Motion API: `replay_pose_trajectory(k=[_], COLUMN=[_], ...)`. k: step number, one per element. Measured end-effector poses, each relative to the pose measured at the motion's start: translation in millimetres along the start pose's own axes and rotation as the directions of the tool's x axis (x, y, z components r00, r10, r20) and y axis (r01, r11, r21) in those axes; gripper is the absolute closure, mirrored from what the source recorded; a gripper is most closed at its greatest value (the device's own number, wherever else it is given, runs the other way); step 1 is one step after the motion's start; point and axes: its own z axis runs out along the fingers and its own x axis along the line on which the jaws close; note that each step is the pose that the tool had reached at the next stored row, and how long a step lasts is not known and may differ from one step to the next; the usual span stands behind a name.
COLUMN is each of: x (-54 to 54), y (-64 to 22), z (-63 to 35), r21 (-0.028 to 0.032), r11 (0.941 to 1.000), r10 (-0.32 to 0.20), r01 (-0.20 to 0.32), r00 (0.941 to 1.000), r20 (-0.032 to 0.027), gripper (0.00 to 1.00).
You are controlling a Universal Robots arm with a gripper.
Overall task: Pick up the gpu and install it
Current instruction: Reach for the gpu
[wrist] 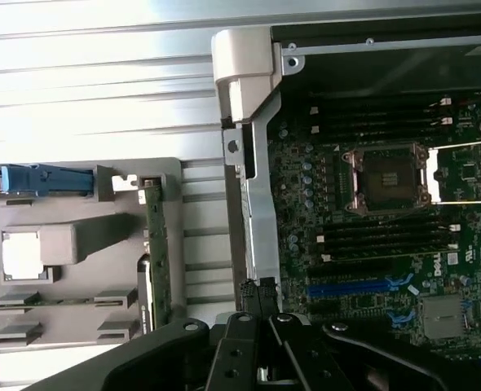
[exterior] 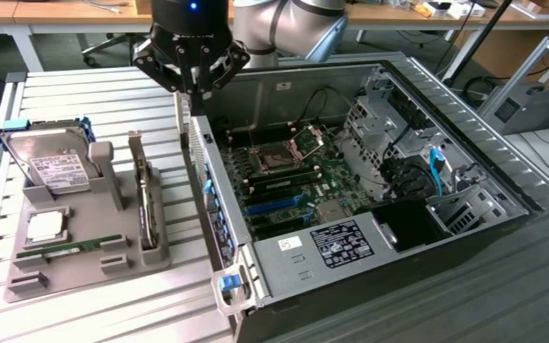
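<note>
Hand (exterior: 194, 87), fully closed and empty at upper left, likely needed opening and squaring along the upright gpu (exterior: 144, 200) in its holder (exterior: 83, 266).

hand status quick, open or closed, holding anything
Hand: closed, nothing held. The gpu stands in the grey tray, apart from the hand.

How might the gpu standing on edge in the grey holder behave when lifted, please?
Probably stiff: the gpu holds itself straight on edge. Likely apt to tip once out of the grey holder, being thin and tall.
</note>
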Motion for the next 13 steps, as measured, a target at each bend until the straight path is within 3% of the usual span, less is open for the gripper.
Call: replay_pose_trajectory(k=[13], x=[26.3], y=[-2.0], z=[-0.7], r21=[0.0], r11=[1.0], r10=[0.0], r01=[0.0], r00=[1.0], r20=[0.0001], gripper=[0.89])
